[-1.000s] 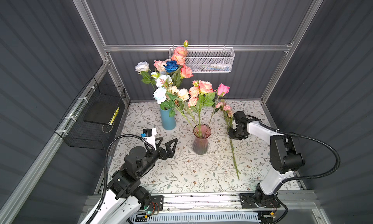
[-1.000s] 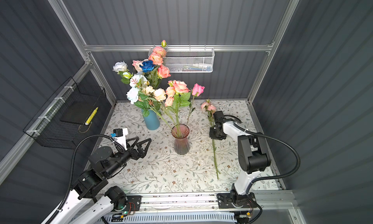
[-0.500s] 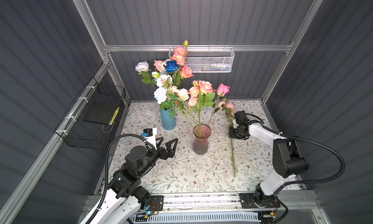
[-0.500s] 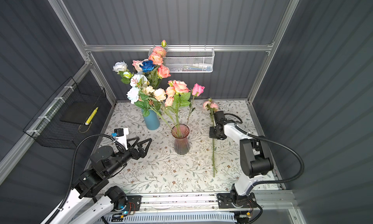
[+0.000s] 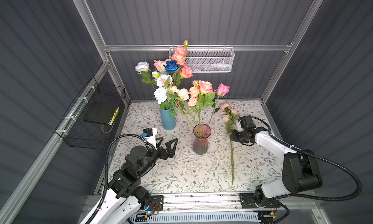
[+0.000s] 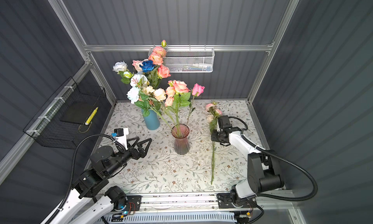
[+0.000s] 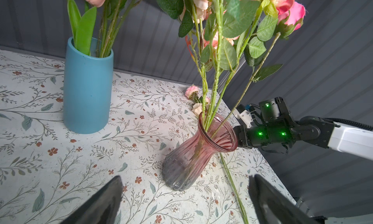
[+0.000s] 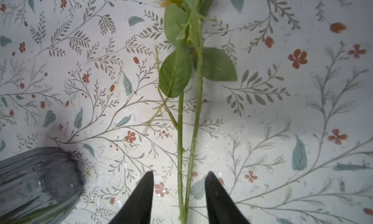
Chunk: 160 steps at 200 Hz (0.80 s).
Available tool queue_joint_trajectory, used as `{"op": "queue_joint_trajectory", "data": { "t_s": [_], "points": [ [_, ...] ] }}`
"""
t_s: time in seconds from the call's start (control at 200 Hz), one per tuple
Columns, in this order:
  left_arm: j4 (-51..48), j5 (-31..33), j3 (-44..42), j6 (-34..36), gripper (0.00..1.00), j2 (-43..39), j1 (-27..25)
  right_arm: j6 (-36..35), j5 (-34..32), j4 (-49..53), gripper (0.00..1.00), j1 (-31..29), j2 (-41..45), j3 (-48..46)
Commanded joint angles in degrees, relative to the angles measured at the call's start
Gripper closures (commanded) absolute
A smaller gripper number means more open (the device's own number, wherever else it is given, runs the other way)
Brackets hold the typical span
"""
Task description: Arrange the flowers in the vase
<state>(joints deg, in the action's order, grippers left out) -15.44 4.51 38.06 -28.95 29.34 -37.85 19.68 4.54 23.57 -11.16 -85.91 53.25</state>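
Your right pincer (image 8: 180, 173) has reopened: only its wrist view shows jaws apart astride the loose flowers (image 8: 180, 112) lying on the surface (image 5: 181, 172) beside the vase (image 5: 200, 144); blooms (image 5: 225, 106) show only overhead and in the left wrist view. Left pincer (image 5: 168, 140) gapes wide.

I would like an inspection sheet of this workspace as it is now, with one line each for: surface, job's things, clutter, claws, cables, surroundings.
Surface: table with a floral cover, flat.
Job's things: pink vase holds several roses; blue vase holds more; two loose roses lie flat, right of the pink vase.
Clutter: small white flecks on the cover.
Claws: left claw open, empty, hovers left of the pink vase; right claw open, astride the loose roses' stems, not gripping.
Cables: black hoses loop along both arms, clear of the flowers.
Surroundings: dark ribbed walls; wire basket on the left wall; mesh basket on the back rail.
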Motion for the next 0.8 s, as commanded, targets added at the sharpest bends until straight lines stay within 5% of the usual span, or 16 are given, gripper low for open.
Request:
{"op": "queue_joint_trajectory", "data": {
  "t_s": [0.0, 0.19, 0.55, 0.795],
  "points": [
    [-0.6, 0.3, -0.5, 0.5, 0.0, -0.9, -0.4, 1.1, -1.4, 0.2, 0.54, 0.8, -2.5, 4.0],
    [-1.0, 0.6, -0.8, 0.2, 0.0, -1.5, -0.4, 1.7, -3.5, -0.4, 0.55, 1.5, -11.4, 10.7],
    [-1.0, 1.2, -1.0, 0.7, 0.0, -1.2, -0.4, -0.9, -5.1, 2.0, 0.73, 1.3, -17.0, 14.4],
    [-0.5, 0.8, -0.8, 0.6, 0.0, -0.4, -0.4, -1.3, -7.6, 7.0, 0.75, 0.7, -21.6, 17.8]
  ]
}}
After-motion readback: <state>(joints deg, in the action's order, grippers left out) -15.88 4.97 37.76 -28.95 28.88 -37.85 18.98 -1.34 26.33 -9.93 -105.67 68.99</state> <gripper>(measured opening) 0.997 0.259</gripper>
